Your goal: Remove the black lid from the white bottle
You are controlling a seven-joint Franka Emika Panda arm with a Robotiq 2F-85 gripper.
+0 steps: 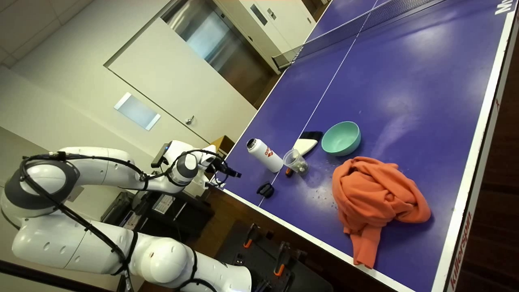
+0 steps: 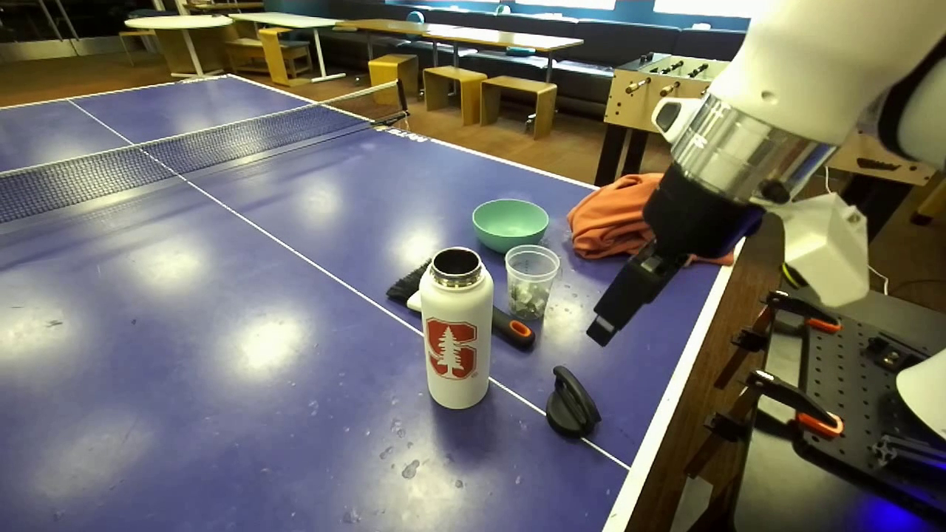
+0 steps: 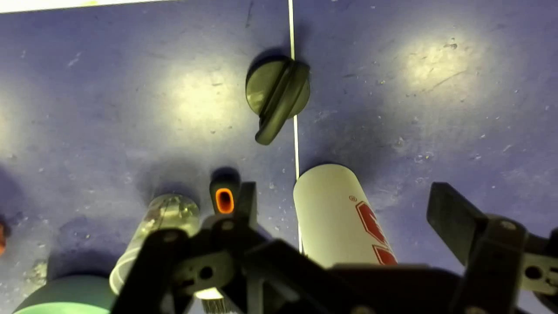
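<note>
The white bottle (image 1: 264, 155) stands upright on the purple table with its mouth open and a red logo on its side. It also shows in an exterior view (image 2: 460, 310) and in the wrist view (image 3: 329, 213), where its top is hidden behind the gripper. The black lid (image 2: 573, 408), round with a raised handle, lies on the table apart from the bottle, near the table edge. It shows in the wrist view (image 3: 279, 91) and in an exterior view (image 1: 265, 190). My gripper (image 3: 344, 198) is open and empty, above the table, with its fingers spread. It shows in both exterior views (image 1: 234, 173) (image 2: 602, 330).
A clear cup (image 2: 531, 284) with bits inside stands beside the bottle. A brush (image 1: 305, 145) with an orange-marked handle lies behind them. A teal bowl (image 1: 341, 138) and an orange cloth (image 1: 377, 202) lie farther along. A net (image 2: 244, 133) crosses the table.
</note>
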